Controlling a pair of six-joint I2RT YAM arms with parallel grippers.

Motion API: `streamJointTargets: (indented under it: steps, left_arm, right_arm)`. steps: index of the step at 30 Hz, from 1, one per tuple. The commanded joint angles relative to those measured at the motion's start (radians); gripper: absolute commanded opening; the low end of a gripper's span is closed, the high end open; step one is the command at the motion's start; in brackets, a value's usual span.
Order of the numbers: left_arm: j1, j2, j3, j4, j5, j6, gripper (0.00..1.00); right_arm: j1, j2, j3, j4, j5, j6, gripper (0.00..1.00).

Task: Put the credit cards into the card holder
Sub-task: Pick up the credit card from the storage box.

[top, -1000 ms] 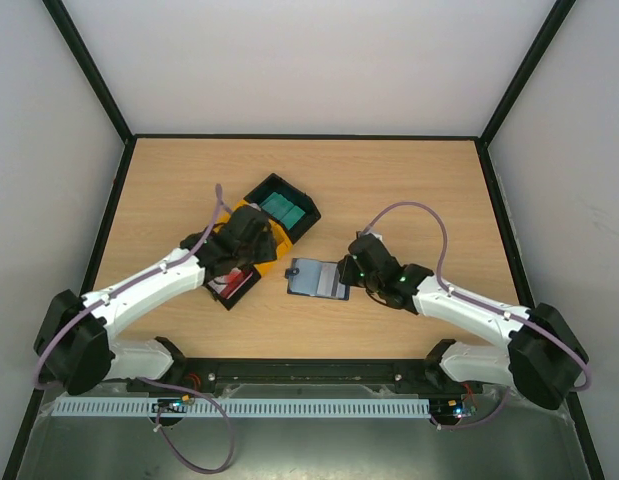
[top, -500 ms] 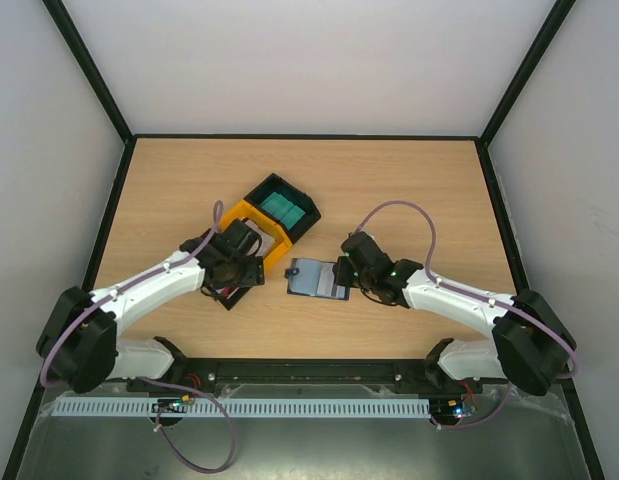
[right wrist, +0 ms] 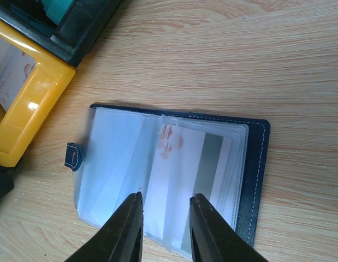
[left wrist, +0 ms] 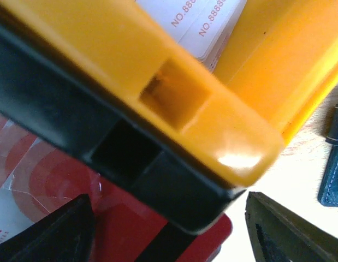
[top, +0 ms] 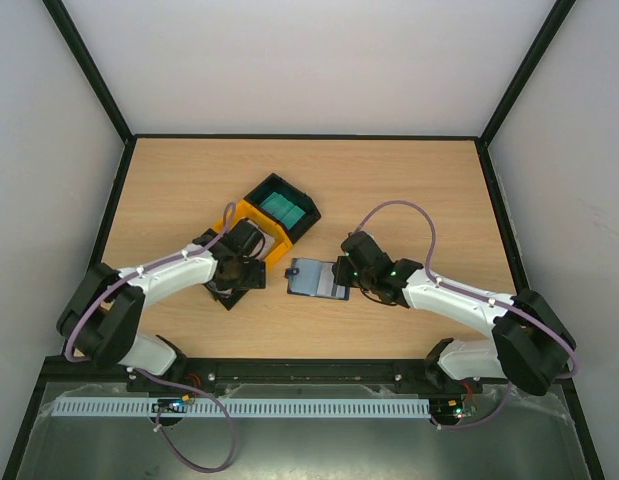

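The navy card holder (top: 315,278) lies open on the table, its clear sleeves up. In the right wrist view the card holder (right wrist: 256,164) has a white card with a grey stripe (right wrist: 204,164) in a sleeve. My right gripper (right wrist: 166,207) is open, fingertips just over the sleeves' near edge; from above the right gripper (top: 343,272) is at the holder's right side. My left gripper (left wrist: 169,234) is open and empty, low over a red-and-white card (left wrist: 59,185) in a black tray (left wrist: 158,174). White cards (left wrist: 207,22) lie in the yellow tray (left wrist: 158,60).
From above, the yellow tray (top: 257,218) sits between a black tray holding teal items (top: 282,207) and the near black tray (top: 227,296) under my left gripper (top: 239,268). Black frame rails border the table.
My left gripper has moved nearer and lower, from over the yellow tray to over the near black tray. My right gripper shifted slightly left toward the holder, then stayed.
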Motion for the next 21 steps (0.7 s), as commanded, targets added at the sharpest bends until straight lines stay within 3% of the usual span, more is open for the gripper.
streamJointTargets:
  steps: [1, 12, 21]
  left_arm:
    - [0.006, -0.026, -0.019, 0.001, 0.036, 0.034, 0.74]
    - [0.009, -0.085, -0.039, -0.034, -0.004, 0.021, 0.51]
    - [0.010, -0.104, -0.030, -0.052, -0.002, 0.015, 0.45]
  right_arm:
    - [-0.004, -0.001, 0.019, -0.020, 0.008, 0.010, 0.24]
    - [-0.004, 0.019, 0.043, -0.007, -0.008, 0.020, 0.24]
    - [-0.005, 0.019, 0.042, -0.015, -0.003, 0.014, 0.24]
